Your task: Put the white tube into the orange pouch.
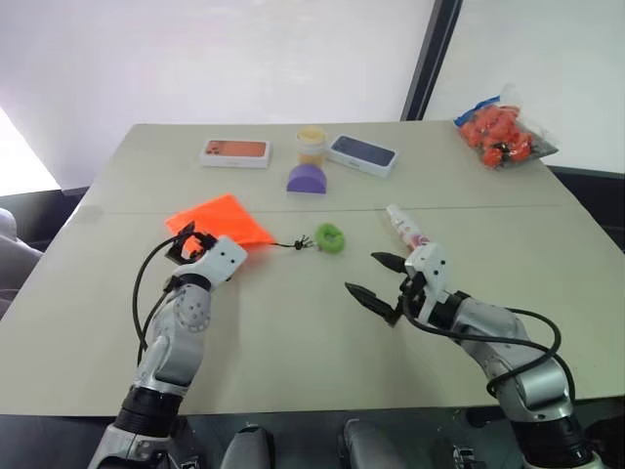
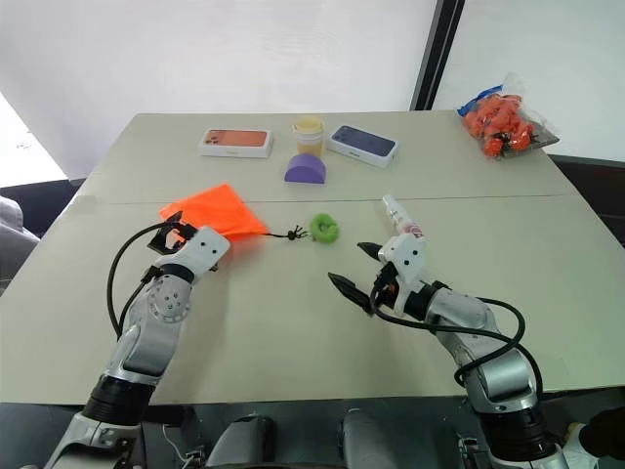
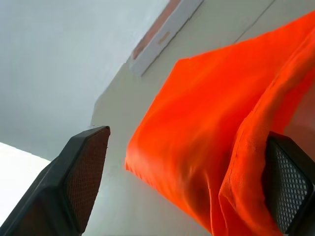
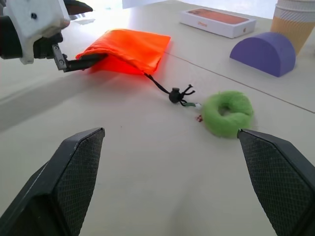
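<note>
Task barely started: white tube [image 1: 405, 226] lies loose on the surface [image 1: 293, 322], just beyond the right end effector [image 1: 374, 277] and untouched; orange pouch [image 1: 217, 219] lies flat, mouth edge lifted open, nothing inside as far as can be seen. Left to do: grab the pouch, pick up the tube, insert it. Left end effector [image 1: 186, 239] is spread wide at the pouch's near edge, and in the left wrist view a fold of orange fabric sits between its fingers, against one pad [image 3: 288, 189]; not clamped. Right end effector also wide, empty, pointing toward the green ring [image 1: 329, 237] on the pouch's dark cord [image 4: 158, 84], tube just off to its outer side.
</note>
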You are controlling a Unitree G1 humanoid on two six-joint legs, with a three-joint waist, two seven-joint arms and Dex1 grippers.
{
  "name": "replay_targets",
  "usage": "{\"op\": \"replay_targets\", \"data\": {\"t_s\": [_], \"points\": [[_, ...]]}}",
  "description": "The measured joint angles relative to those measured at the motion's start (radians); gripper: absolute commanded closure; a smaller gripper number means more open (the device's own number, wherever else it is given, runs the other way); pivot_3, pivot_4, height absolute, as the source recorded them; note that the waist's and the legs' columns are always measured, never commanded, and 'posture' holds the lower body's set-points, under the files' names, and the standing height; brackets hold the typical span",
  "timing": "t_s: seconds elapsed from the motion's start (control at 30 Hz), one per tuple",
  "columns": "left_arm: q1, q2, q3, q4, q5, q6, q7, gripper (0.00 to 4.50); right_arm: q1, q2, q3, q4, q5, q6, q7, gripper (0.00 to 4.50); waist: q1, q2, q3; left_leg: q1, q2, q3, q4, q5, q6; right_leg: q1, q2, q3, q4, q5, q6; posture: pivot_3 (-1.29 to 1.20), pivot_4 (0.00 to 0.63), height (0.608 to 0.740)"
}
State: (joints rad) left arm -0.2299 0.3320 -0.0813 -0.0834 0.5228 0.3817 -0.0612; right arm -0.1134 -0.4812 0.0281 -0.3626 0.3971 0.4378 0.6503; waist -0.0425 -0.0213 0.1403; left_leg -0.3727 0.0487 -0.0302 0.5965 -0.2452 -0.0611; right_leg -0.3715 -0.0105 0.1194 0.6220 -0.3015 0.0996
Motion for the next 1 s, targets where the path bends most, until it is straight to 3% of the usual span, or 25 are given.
{"op": "replay_targets", "data": {"t_s": [0.27, 0.57, 1.0], "points": [[0.009, -0.006, 0.037, 0.001, -0.066, 0.003, -0.005, 0.0, 0.0, 0.003, 0.001, 0.0, -0.001, -0.002, -0.002, 0.02, 0.0, 0.0, 0.0, 0.0, 0.0, 0.0, 0.0, 0.0, 0.0, 0.0, 0.0, 0.0, 0.001, 0.0, 0.0, 0.0, 0.15, 0.723], [0.054, 0.012, 0.018, -0.064, -0.18, -0.101, -0.122, 0.0, 0.035, 0.018, 0.006, 0.055, -0.03, -0.084, 0.023, 0.02, -0.001, -0.001, 0.0, 0.001, 0.0, 0.0, 0.0, 0.0, 0.0, 0.0, 0.0, 0.0, 0.002, 0.0, 0.0, 0.0, 0.15, 0.723], [0.068, 0.018, 0.033, -0.083, -0.182, -0.1, -0.104, 0.0, 0.047, 0.019, 0.006, 0.084, -0.038, -0.12, 0.046, 0.02, -0.001, -0.001, 0.0, 0.001, 0.0, 0.0, 0.001, 0.0, 0.0, 0.0, 0.0, 0.0, 0.004, 0.0, 0.0, 0.0, 0.15, 0.723]]}}
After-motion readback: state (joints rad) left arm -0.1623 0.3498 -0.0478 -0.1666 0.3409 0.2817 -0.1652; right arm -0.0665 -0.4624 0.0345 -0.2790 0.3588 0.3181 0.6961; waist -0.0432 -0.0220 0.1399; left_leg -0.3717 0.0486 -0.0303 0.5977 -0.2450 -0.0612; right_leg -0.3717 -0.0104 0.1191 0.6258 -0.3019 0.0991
